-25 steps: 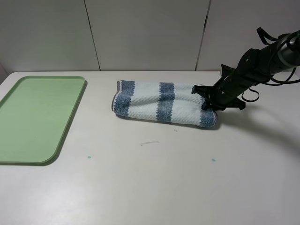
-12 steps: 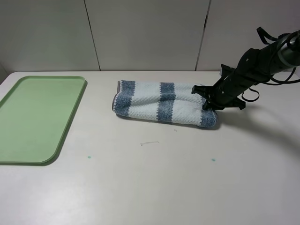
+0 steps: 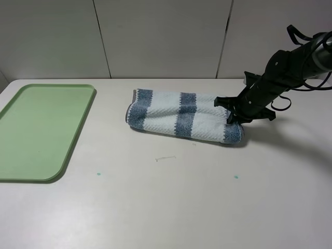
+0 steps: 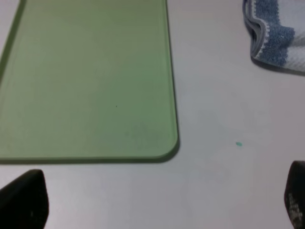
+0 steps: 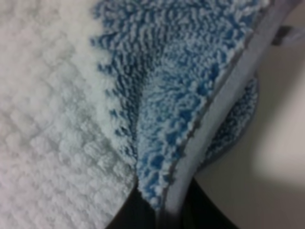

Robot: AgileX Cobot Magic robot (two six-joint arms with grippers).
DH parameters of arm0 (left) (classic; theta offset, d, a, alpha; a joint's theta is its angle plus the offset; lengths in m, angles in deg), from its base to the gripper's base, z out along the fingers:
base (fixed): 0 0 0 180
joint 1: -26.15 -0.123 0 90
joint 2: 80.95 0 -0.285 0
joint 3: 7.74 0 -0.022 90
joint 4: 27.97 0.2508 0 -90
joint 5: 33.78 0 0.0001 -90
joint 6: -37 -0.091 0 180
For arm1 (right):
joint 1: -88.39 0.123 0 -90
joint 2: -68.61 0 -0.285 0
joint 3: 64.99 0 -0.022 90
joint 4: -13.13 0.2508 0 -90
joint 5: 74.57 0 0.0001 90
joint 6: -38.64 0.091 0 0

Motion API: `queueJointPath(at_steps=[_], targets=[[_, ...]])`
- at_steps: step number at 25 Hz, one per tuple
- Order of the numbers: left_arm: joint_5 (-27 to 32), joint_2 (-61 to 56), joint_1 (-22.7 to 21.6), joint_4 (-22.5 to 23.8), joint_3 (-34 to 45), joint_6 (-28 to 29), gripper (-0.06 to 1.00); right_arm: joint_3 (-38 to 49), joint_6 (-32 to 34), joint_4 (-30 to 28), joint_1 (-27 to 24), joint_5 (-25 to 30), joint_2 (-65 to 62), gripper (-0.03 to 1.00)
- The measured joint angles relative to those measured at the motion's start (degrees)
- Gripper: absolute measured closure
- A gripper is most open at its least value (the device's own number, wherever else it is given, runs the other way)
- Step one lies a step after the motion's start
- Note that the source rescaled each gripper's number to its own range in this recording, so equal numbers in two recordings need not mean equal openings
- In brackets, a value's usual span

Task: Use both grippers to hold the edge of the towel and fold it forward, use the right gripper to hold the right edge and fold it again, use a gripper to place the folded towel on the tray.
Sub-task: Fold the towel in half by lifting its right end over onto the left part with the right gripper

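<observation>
Right black claw (image 3: 232, 118): I see it gripping the right edge of striped blue-white waffle towel (image 3: 168, 119).
Left black claw (image 4: 159, 202): released, by flat green plastic tray (image 4: 86, 71).

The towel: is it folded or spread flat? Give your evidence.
Folded: the towel lies as a narrow doubled strip, layers showing at its left end; the right gripper pinches its right edge.

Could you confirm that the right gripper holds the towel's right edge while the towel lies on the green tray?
Not quite. The towel lies on the table, to the right of the tray and apart from it, as the exterior high view shows. The right gripper does hold its right edge.
</observation>
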Motion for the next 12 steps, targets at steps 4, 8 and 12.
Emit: queueJointPath(at_steps=[4,8,12], targets=[[0.0,0.0,0.0,0.0,0.0,0.0,-0.06,0.1,0.4,-1.9,-0.8,1.9,-1.0,0.92],[0.0,0.0,0.0,0.0,0.0,0.0,-0.06,0.2,0.9,-3.9,-2.1,3.8,-2.8,0.92],[0.0,0.0,0.0,0.0,0.0,0.0,-0.06,0.3,0.9,-5.5,-3.5,6.0,-4.4,0.92]])
